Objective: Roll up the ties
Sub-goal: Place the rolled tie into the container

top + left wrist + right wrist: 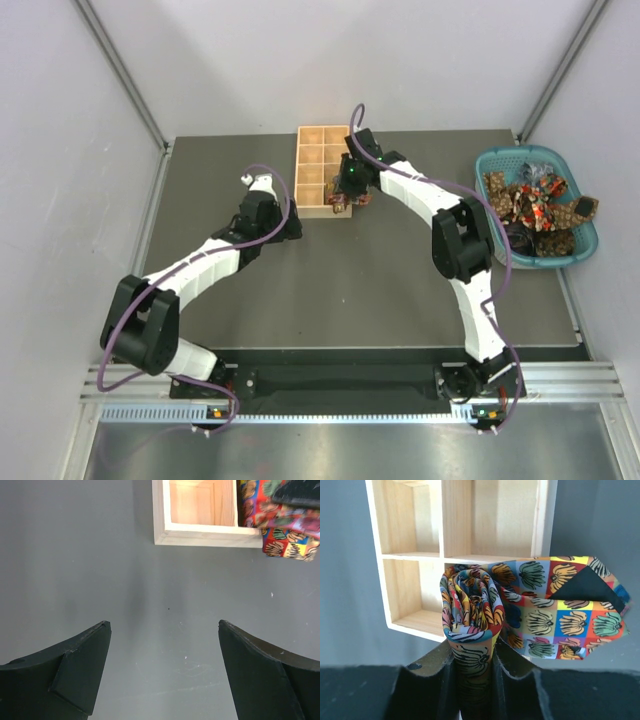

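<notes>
- My right gripper (472, 655) is clamped narrow on the rolled tie (470, 605). The coil stands upright between my fingers at the lower centre of the right wrist view.
- The tie's pointed tail is not tucked in. It juts loose toward the right of that frame, dark lining showing.
- The roll sits at the near right corner of the tray (545, 525). Part of it hangs over the near wall, so I judge it not yet seated in a compartment.
- My left gripper (164, 630) is spread wide and holds nothing. It hovers over bare table (350, 290), just short of the tray's near left corner.
- Every compartment I can see is bare wood, so this looks like the first roll to be stowed.
- More ties (535, 205) lie jumbled in the basket (590, 235) at the right of the top view. Most of the work looks undone.
- For room, thin dividers and the outer wall crowd the roll closely. The loose tail may snag on the rim.
- The middle of the table is open. The basket sits hard against the right edge, well apart from the tray.
</notes>
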`<state>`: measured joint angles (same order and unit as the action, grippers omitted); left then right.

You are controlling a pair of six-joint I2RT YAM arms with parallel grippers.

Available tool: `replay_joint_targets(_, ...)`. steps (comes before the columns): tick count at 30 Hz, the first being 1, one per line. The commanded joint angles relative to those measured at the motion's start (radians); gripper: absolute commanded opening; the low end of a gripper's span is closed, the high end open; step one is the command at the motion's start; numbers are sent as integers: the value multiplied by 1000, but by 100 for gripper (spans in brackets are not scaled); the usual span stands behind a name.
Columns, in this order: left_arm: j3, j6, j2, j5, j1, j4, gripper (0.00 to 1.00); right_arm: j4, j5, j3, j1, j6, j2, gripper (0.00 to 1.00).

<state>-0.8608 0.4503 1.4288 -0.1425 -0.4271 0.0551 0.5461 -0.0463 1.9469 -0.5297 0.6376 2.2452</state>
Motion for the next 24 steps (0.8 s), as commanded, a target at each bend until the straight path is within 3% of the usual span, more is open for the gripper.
replay_joint_targets(1,-14,-9,18,27,-2,-46,93,-21,-6,73,0,-1,-18,8)
replay_joint_targets(5,-6,-1,35,194,-13,-162,90,-17,-15,83,7,2,-9,9)
replay_joint_targets(7,-10,20,53,204,-33,-225,88,-20,-23,81,8,2,-1,10)
replay_joint_targets(10,-43,65,123,260,-36,-268,78,-25,-30,72,11,0,5,10)
replay_joint_targets(16,-107,117,268,307,-39,-363,60,-46,-49,69,16,2,16,10)
replay_joint_targets(24,-199,125,390,301,-59,-374,53,-43,-59,83,17,5,25,11)
